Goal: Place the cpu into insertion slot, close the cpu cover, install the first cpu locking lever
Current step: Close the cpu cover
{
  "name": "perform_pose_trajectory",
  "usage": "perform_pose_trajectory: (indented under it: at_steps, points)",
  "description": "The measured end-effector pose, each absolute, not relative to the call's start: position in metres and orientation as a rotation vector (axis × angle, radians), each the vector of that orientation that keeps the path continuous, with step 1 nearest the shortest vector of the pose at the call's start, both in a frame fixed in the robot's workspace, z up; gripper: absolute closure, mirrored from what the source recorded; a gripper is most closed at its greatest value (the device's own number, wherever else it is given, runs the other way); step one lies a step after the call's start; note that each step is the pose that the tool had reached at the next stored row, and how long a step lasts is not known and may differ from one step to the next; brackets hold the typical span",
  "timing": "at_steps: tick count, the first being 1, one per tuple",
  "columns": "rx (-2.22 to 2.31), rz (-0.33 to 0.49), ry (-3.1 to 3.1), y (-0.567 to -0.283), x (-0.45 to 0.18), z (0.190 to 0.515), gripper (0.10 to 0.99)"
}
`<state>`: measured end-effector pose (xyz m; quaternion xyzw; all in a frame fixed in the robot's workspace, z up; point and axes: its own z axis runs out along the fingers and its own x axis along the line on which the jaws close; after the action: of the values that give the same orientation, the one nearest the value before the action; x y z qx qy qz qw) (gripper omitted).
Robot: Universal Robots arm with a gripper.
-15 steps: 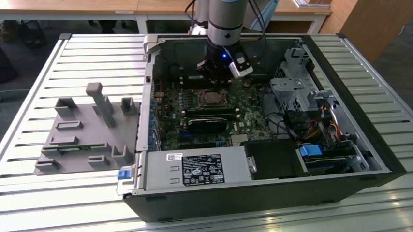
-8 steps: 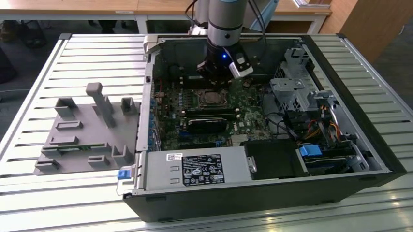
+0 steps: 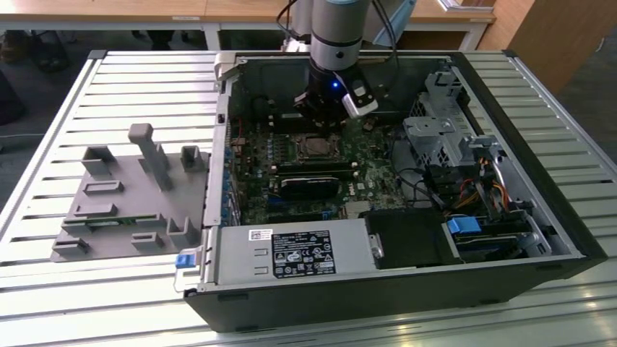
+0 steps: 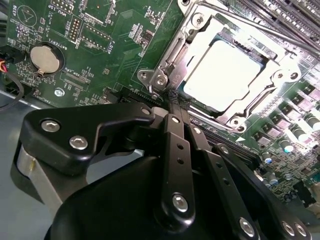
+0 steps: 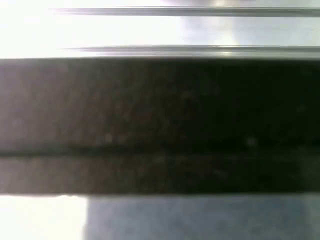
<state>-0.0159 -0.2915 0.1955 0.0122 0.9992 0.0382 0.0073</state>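
Cpu (image 4: 227, 75) seated in the insertion slot (image 4: 280, 77), pale matte metal framed by the thin silver cpu cover (image 4: 175, 52) lying flat over it on the green board. Gripper (image 4: 174, 102) pinched narrow, seemingly holding nothing, beside the socket's corner. Best pressed slow and square on the springy wire lever.

first wrist view blurred, gripper (image 4: 172, 107) partly cropped
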Motion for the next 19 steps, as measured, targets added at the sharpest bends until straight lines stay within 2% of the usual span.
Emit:
perform_pose_trajectory:
  at_steps: [19]
  points:
    - [0.037,0.122,3.124,-0.291,-0.015,0.21,0.98]
